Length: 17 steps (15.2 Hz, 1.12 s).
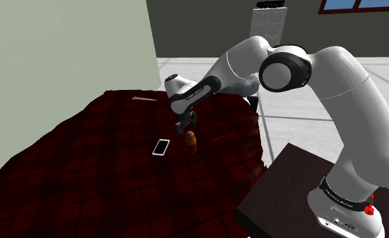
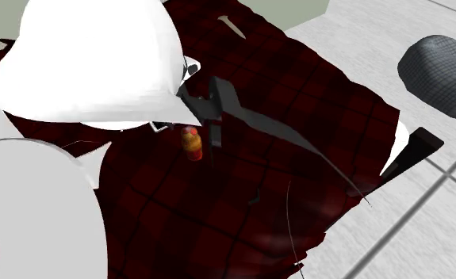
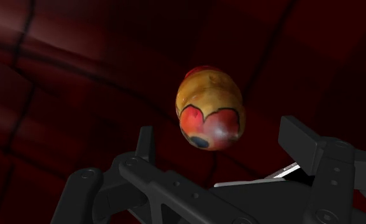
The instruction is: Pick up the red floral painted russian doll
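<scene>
Lower right of the shoulder view: dark box stand (image 1: 287, 186), closest to the camera. White arm (image 1: 335, 88) rises from it and reaches left over a bed (image 1: 84, 176) with a dark red checked cover. Black hand (image 1: 186, 126) hangs fingers-down above the middle of the bed. Red-orange russian doll (image 1: 192, 142) stands upright on the cover right under the hand. Flat phone (image 1: 161, 147), white rim and dark screen, lies on the cover just beside the doll, toward the view's left. Small pale flat thing (image 1: 144, 100) lies further back on the bed, near the pale green wall (image 1: 64, 47). Grey tiled floor (image 1: 301, 101) is on the right of the bed, window (image 1: 358, 5) at top right.

Second exterior view: the white arm shell is close to the camera and covers the upper left. The doll (image 2: 191, 144) stands on the checked cover, yellow top, red lower body. One dark finger (image 2: 216, 131) comes down just beside it on the view's right with a narrow gap between. The other finger is hidden by the arm. Grey lumpy thing (image 2: 444, 63) sits on the floor at upper right, well apart from the doll.

Wrist view: the doll (image 3: 210, 108) is seen from above, yellow head, red petal shapes with dark outlines. It sits between the two black fingers (image 3: 144, 145), which stand wide apart. There is a gap on each side and neither finger touches it. The hand is spread wide and holds nothing. The doll rests on the bed.
</scene>
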### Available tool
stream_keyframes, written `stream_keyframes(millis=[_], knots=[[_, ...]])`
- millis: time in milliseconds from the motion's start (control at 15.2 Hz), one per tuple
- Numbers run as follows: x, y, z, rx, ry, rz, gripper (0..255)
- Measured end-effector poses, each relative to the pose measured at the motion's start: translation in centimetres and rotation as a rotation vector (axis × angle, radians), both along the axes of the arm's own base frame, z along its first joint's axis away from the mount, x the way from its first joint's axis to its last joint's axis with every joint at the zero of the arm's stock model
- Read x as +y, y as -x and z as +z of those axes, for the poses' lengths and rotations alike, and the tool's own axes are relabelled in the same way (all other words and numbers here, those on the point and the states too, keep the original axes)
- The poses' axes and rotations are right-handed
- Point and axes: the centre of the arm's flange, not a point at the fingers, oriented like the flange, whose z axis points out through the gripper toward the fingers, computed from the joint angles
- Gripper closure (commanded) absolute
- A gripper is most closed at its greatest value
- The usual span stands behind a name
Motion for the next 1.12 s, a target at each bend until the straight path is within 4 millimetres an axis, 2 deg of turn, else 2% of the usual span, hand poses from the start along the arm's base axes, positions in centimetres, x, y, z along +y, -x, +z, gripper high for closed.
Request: stream_keyframes(millis=[462,528,1122], knots=[[0.0,-0.5,-3.9,0.003,0.001,0.001,0],[-0.1,-0.5,-4.1,0.003,0.001,0.002,255],[-0.1,-0.5,-4.1,0.0,0.0,0.002,255]])
